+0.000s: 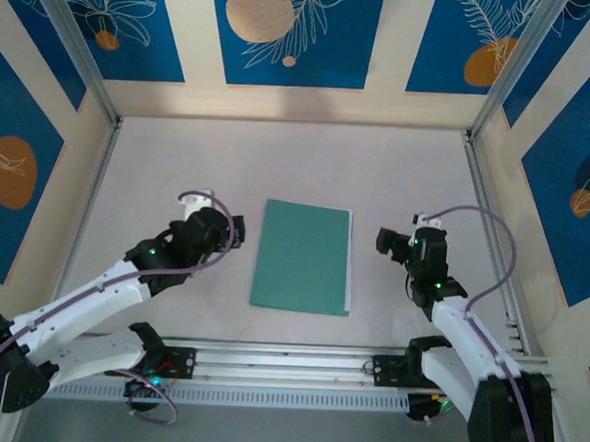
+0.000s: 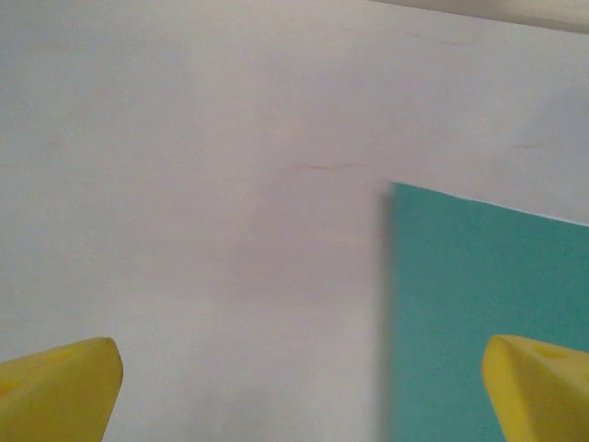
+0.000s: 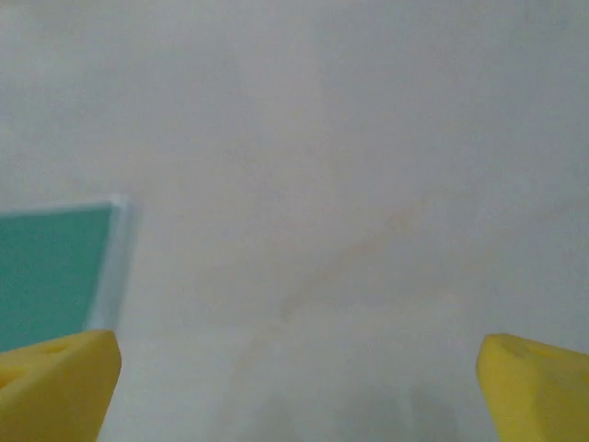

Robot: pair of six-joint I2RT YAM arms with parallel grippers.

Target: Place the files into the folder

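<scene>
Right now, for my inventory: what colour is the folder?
The folder is teal green; clearest in top external view.

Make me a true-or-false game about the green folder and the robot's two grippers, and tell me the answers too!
1. The thin flat teal-green card folder lies flat on the pale table. True.
2. The left gripper is squeezing the folder. False: it is open, holds nothing, and sits off to the folder's left.
3. The right gripper is open. True.
4. Both grippers are on the same side of the folder. False: the folder lies between them, with one gripper on each side.
</scene>
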